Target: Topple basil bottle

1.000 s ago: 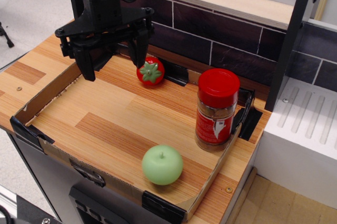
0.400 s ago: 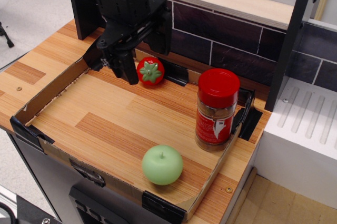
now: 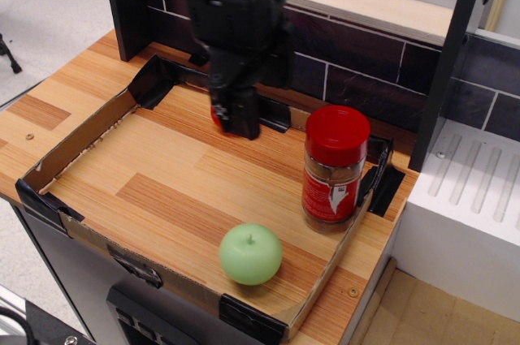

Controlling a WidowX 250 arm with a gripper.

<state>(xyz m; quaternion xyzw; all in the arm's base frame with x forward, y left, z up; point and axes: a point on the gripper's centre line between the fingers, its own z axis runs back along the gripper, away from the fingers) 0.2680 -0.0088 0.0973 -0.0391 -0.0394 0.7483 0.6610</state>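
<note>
The basil bottle (image 3: 333,173) is a clear jar with a red cap, a red-and-white label and brownish contents. It stands upright at the right side of the shallow cardboard tray (image 3: 77,138). My black gripper (image 3: 258,98) hangs over the back middle of the tray, left of the bottle and apart from it. It is turned edge-on to the camera. The near finger (image 3: 241,118) points down and the other sits behind it, with the jaws apart and nothing between them. The gripper hides most of the red tomato-like ball (image 3: 215,114).
A green apple (image 3: 250,254) sits near the tray's front edge. A dark tiled wall (image 3: 357,61) runs behind the tray, with a black post (image 3: 445,69) and a white ribbed rack (image 3: 479,191) to the right. Bare wooden tray floor (image 3: 154,183) lies at the left.
My gripper has moved right from the tray's back-left corner to the tomato-like ball, turning about its axis on the way. The bottle, apple and ball have not moved.
</note>
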